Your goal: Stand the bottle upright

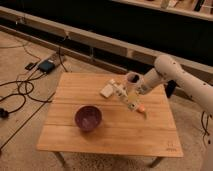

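Tool: the tool (124, 94) hangs low over the back right part of the tabletop (115, 139), at the end of the white arm (170, 72) that reaches in from the right. It points down and to the left.
Tool state: the jaws are closed. They appear to be pinched on a slim pale thing, though the view is too soft there to be sure of the grip.
Bottle: I cannot make out the bottle for sure; the whitish slanted shape with a yellowish patch is the tool itself.
White block: a flat white block (106, 91) lies on the tabletop just left of the tool, close to it.
Orange object: a small orange object (143, 108) lies just right of the tool.
Purple bowl: a purple bowl (88, 118) stands open side up, well apart from the tool, toward the front left.
Tabletop: pale wooden planks, square, on thin legs.
Floor: dark cables (20, 92) loop to the left of the table, with a small blue-grey box (46, 66) beside them.
Background: a long low ledge runs behind the table, dark above it.
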You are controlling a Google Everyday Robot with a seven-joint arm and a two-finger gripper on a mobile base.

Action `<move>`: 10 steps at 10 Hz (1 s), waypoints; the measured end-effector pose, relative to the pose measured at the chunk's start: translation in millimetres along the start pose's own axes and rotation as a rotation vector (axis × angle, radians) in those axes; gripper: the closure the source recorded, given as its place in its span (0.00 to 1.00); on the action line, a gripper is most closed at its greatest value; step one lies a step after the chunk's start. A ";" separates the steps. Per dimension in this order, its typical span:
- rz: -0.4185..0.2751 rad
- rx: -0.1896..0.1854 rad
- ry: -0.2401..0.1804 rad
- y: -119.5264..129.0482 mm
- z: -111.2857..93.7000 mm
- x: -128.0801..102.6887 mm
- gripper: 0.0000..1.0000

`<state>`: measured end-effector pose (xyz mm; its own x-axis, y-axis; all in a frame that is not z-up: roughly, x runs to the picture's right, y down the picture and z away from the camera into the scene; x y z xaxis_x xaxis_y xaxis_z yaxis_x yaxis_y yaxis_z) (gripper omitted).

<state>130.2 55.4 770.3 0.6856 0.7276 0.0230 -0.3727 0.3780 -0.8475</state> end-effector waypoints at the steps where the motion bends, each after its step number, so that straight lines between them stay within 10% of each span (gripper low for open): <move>1: -0.041 -0.026 -0.006 1.2 -3.3 -5.0 1.00; 7: -0.285 -0.105 -0.037 17.4 -39.5 -21.3 1.00; 10: -0.335 -0.233 -0.106 30.5 -50.9 -23.1 1.00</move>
<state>134.8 20.9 716.9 0.6724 0.6456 0.3621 0.0196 0.4735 -0.8806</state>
